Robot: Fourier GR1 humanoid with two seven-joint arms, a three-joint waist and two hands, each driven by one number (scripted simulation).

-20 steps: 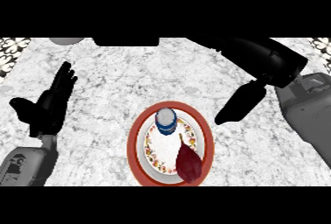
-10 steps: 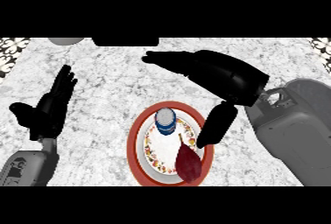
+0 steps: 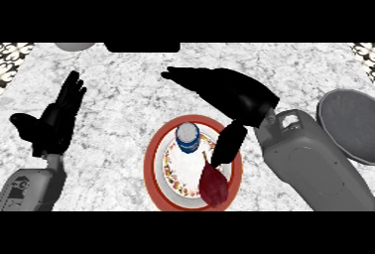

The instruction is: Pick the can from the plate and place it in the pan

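A blue can with a silver top stands upright on the upper part of a red-rimmed plate at the counter's middle front. A dark red item lies on the plate's lower right. My right hand hovers open just above and to the right of the can, fingers stretched to the left, thumb hanging down beside the can without touching it. The dark grey pan shows at the right edge, partly cut off. At the left, my left hand rests open with fingers up.
A black object and a grey round thing sit at the counter's far edge. Patterned tiles show in the top corners. My right forearm fills the space between plate and pan.
My right hand has swung left and nearer the can, its fingers now spread above it and its thumb beside it. The left hand has stayed still.
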